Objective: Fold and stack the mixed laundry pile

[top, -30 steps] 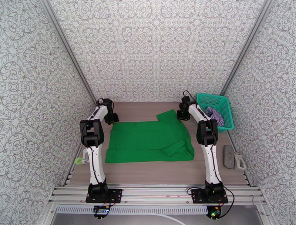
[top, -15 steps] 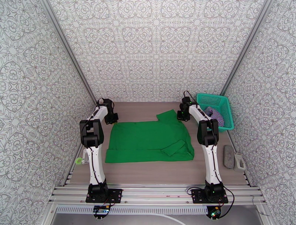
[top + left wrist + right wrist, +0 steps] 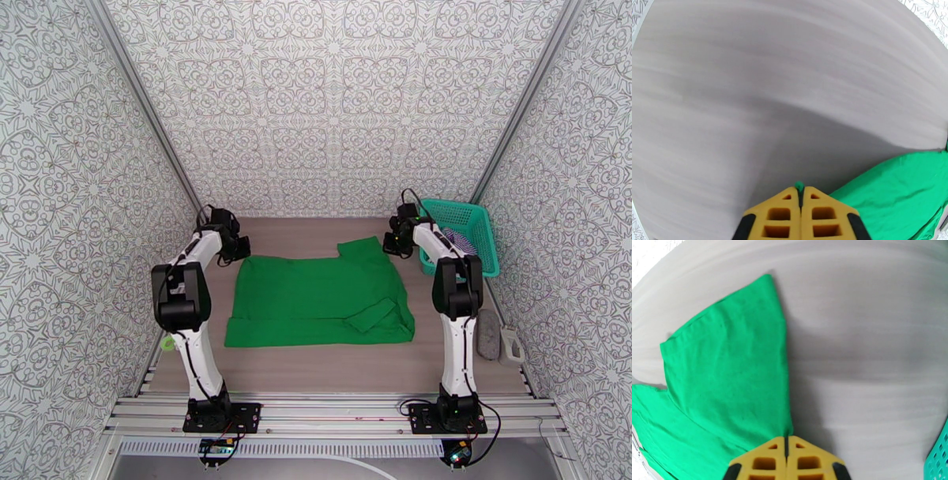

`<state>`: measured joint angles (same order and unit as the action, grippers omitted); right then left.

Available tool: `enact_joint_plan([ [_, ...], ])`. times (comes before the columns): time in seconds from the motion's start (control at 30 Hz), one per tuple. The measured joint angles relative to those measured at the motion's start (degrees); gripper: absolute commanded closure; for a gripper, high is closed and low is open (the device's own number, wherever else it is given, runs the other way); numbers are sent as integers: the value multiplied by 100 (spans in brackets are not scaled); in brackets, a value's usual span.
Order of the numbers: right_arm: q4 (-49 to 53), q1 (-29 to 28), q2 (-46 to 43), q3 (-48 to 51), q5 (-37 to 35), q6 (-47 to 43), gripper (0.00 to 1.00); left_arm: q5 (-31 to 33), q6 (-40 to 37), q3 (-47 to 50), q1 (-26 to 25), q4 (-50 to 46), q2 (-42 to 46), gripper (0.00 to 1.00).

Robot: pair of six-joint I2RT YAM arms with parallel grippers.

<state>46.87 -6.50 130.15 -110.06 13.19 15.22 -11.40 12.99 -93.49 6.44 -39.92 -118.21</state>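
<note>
The green T-shirt [image 3: 316,296] lies partly folded on the pale wood-grain counter [image 3: 316,359]. My left hand [image 3: 800,189] is pinched shut on its far-left corner, green cloth nubbed between yellow tips; my right hand [image 3: 787,438] clamps its far-right edge by the sleeve. The striped top [image 3: 463,240] sits crumpled in the mesh basket [image 3: 452,204] right of it.

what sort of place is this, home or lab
Probably a robot test cell, not a home: a left arm and right arm bolted to a metal rail, patterned panel walls, one green T-shirt laid out.
</note>
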Motion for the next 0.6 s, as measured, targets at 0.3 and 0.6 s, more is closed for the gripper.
enact_joint_plan([
  [0.3,-232,157,-645,964,85,0,100,-129,-46,879,155,229,678,100],
  [0.6,-466,247,-1530,1937,101,0,100,-192,-109,1567,186,409,1239,100],
])
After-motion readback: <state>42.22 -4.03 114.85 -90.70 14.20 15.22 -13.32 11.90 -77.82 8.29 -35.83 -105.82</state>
